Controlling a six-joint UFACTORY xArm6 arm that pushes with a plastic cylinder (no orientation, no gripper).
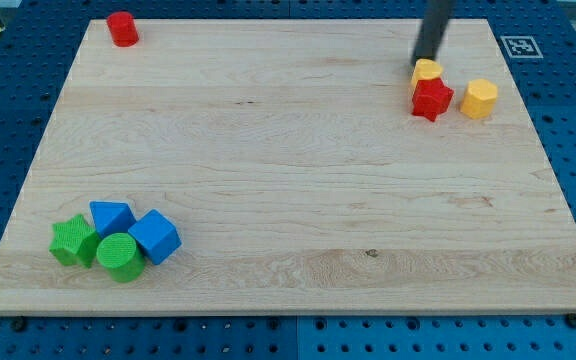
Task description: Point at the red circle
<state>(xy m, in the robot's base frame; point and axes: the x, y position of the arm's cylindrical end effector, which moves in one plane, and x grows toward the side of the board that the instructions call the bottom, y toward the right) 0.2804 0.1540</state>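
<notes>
The red circle (122, 28), a short red cylinder, stands at the board's top left corner. My tip (425, 63) is at the view's top right, far from it, touching or just above a small yellow block (427, 71). A red star block (432, 99) sits right below that yellow block. A yellow hexagon block (480, 98) lies to the right of the star.
At the bottom left is a cluster: a green star (73, 241), a blue triangular block (110, 216), a green cylinder (120, 257) and a blue cube (155, 237). The wooden board (288, 200) lies on a blue pegboard; a marker tag (518, 46) sits at its top right.
</notes>
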